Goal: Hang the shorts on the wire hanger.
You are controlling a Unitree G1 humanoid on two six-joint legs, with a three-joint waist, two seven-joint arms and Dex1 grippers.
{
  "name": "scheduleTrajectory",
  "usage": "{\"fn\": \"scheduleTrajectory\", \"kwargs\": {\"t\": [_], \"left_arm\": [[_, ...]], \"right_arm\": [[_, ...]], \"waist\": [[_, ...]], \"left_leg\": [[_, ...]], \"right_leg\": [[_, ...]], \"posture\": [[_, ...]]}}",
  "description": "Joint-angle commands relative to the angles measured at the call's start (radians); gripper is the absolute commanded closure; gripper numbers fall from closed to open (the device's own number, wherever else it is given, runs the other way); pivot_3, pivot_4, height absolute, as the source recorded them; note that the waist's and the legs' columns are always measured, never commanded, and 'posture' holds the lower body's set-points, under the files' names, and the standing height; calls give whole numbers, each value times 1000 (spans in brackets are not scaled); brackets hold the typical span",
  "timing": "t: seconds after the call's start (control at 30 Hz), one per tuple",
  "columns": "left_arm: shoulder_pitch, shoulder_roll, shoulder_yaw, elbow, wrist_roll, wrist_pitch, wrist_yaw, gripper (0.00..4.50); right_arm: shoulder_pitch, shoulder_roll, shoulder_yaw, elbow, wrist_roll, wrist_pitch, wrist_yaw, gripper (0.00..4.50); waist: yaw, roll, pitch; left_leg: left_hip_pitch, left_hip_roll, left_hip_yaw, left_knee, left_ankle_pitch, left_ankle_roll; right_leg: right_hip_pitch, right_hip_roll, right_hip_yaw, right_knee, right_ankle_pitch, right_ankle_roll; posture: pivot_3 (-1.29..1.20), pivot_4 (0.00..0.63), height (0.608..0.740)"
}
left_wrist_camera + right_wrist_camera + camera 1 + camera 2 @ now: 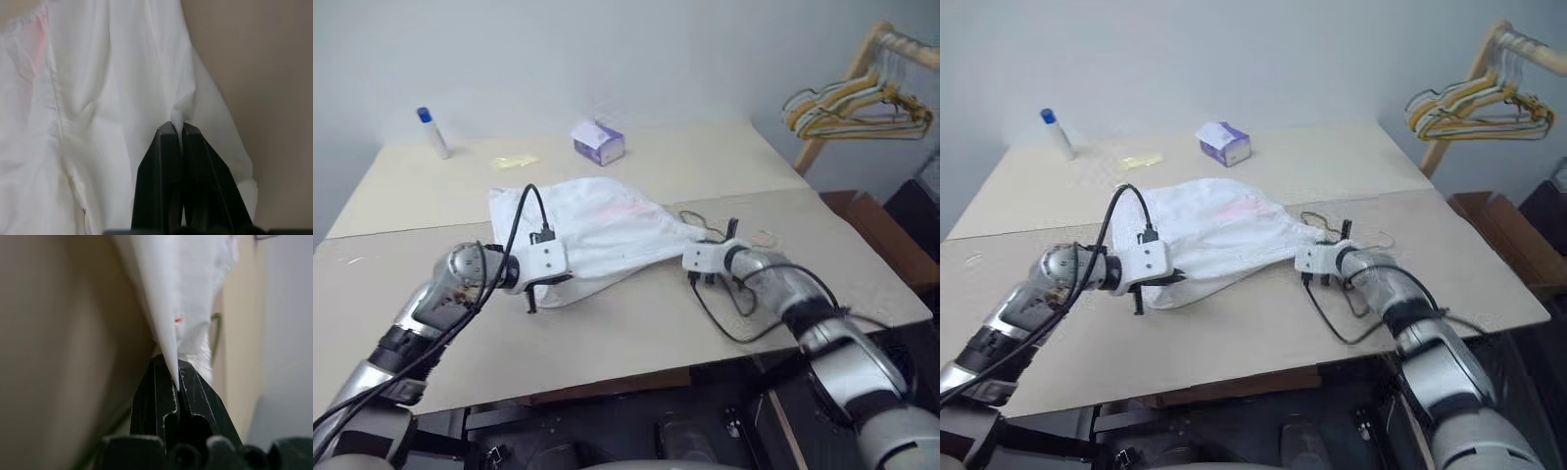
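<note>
Both jaws pinch opposite edges of the shorts (597, 235).

**Shorts spread mid-tabletop between two end effectors**

The shorts (597, 235) lie spread across the middle of the tabletop (636, 333). The left end effector (534, 295) pinches the shorts at their near left corner, toward the tabletop's front edge. The right end effector (701, 278) pinches the cloth at its right end. The wire hanger (1337, 227) lies on the tabletop just beside that right end, partly under the cloth. Behind the shorts, near the back edge, sits a small box (598, 143). A bottle (433, 132) stands at the back left corner. Beyond the right edge, a bunch of hangers (855, 108) hangs on a rack (876, 44).
</note>
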Motion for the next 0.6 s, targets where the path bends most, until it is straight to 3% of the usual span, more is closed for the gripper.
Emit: {"fn": "scheduleTrajectory", "kwargs": {"t": [0.03, 0.23, 0.6], "left_arm": [[15, 101, 56, 32, 30, -61, -44, 4500], [80, 250, 133, 4, -36, -148, -148, 4500], [392, 428, 282, -189, -193, -170, -320, 4500]], "right_arm": [[120, -44, -69, -423, -29, 264, 174, 4491], [298, -98, -54, -901, -79, 525, 470, 4491], [324, -175, 14, -1124, -22, 536, 718, 4491]], "waist": [[-9, 0, 0], [24, 0, 0], [84, 0, 0]], "left_leg": [[0, 0, 0, 1, 0, 0], [1, 0, 0, 2, 0, 0], [0, 1, 2, 2, -2, 2]], "right_leg": [[0, 0, 0, 1, 0, 0], [0, 0, -1, 2, -4, 7], [-1, 0, -1, 1, -4, 4]], "posture": [[-106, 0, 740], [-87, 0, 740], [-48, 0, 740]]}}
